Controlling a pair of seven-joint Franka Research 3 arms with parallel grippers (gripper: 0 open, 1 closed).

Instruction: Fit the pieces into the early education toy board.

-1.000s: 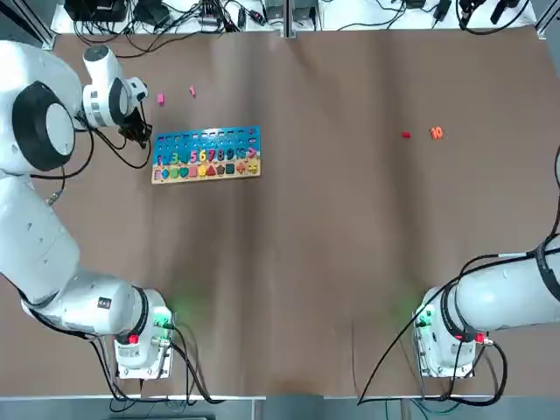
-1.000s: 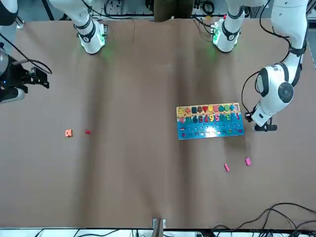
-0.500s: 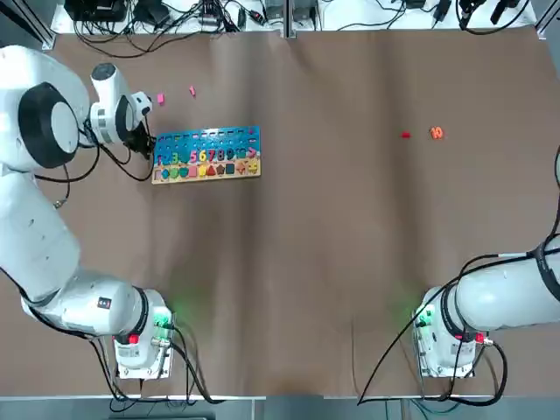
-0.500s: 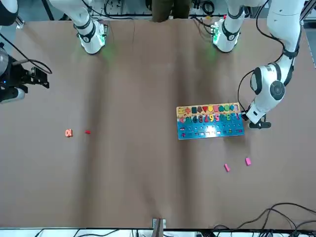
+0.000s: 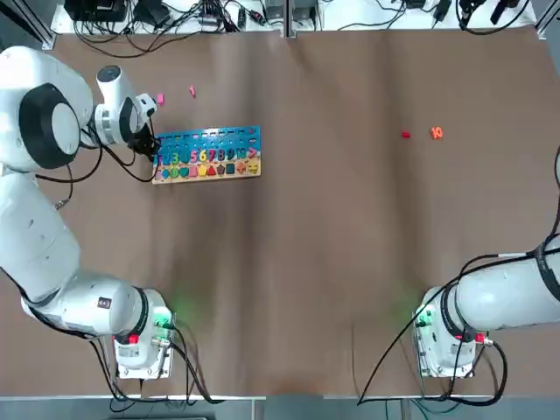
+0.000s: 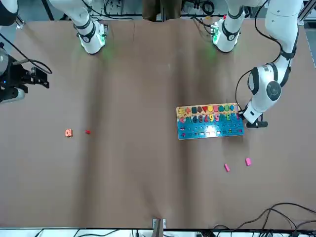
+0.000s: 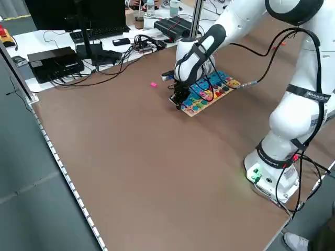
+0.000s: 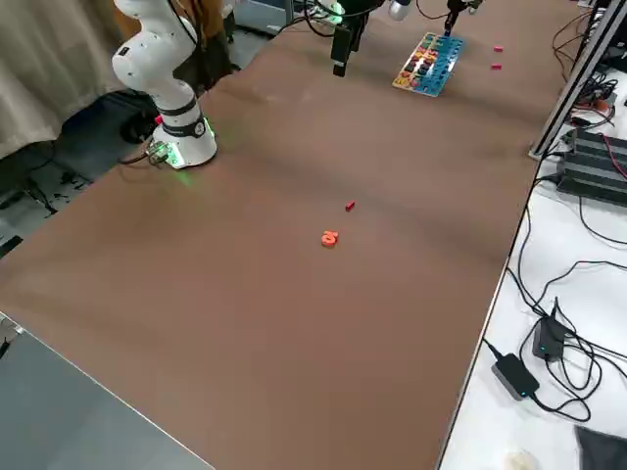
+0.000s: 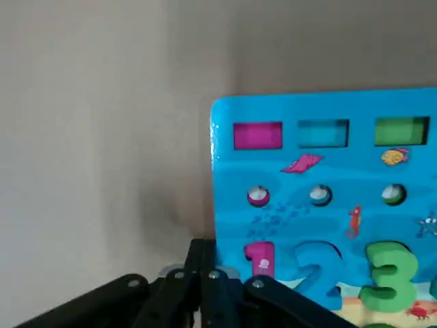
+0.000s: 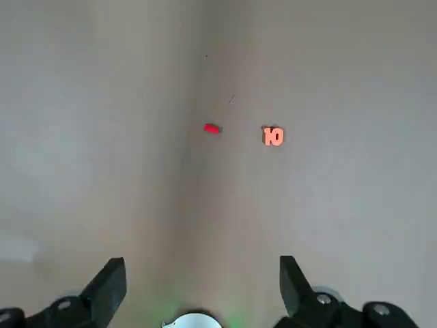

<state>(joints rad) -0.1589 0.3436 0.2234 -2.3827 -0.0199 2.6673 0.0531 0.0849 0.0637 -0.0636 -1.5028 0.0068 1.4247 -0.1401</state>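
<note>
On the far left part of the brown bench (image 5: 332, 245), seen from overhead: one early education toy board (image 5: 206, 155), flat, blue band on the far side, pale wooden band on the near side, rows of coloured numbers and shapes seated in it.

Loose pieces, four:
- two pink pieces (image 5: 160, 100) (image 5: 192, 90), just beyond the board's far left corner, apart from each other and from the board;
- one red piece (image 5: 405, 135) and one orange "10" piece (image 5: 436, 133), near each other, well apart from the board on the right part of the bench.

Left gripper (image 5: 150, 147): low at the board's left short edge, fingers (image 9: 205, 287) pressed together and empty, tips at the board's end by the pink numeral 1.

Right gripper (image 6: 43, 78): raised over the bench's right side, well away from the board, fingers (image 10: 109, 287) spread wide, nothing between them.
</note>
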